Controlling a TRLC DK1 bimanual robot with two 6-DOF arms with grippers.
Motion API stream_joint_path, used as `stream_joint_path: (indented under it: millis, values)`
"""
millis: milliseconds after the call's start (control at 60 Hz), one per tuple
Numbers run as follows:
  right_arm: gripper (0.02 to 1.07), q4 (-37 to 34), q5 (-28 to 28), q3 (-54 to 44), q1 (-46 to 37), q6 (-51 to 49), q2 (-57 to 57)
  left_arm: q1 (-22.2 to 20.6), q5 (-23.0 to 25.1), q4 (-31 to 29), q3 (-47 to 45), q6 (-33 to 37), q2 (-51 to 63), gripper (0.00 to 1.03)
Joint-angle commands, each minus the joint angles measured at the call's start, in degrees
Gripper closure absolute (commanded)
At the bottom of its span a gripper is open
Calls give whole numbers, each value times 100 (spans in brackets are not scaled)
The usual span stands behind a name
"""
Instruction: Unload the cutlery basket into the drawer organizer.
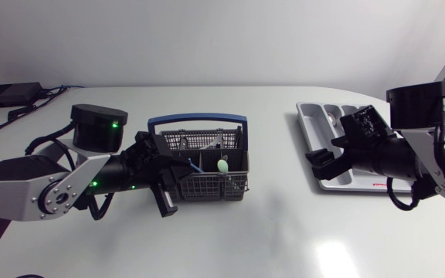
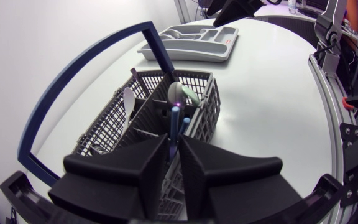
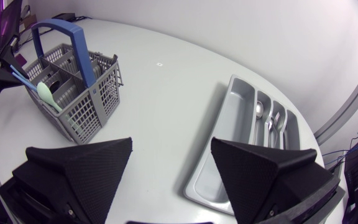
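A grey mesh cutlery basket (image 1: 207,185) with a blue handle (image 1: 197,120) stands at mid-table. In it are a pale green spoon (image 1: 222,164), a white spoon (image 2: 128,102) and blue-handled utensils (image 2: 176,121). My left gripper (image 2: 173,165) is at the basket's left end, its fingers drawn close on either side of a blue handle, shut on it. The grey drawer organizer (image 1: 309,123) lies to the right, with a spoon (image 3: 260,109) and a fork (image 3: 276,121) in its narrow compartments. My right gripper (image 1: 323,164) hovers over the organizer's near part, open and holding nothing.
Bare white table lies between the basket and the organizer (image 3: 235,124), and in front of both. The basket (image 3: 73,93) shows across the table in the right wrist view. Cables and a black box (image 1: 10,94) sit at the far left corner.
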Motion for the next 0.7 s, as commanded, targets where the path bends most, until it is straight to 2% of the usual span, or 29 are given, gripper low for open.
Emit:
stream_joint_path:
  millis: [0,267,683]
  values:
    - [16,50,49,-127,64,35,61,6,104,68,58,162,123,100]
    - [16,50,84,-153,143,44,35,6,235,-11,199,65,70,100]
    - [16,-56,128,-171,380,79,-185,68,297,-943,577,-172,-1318,100]
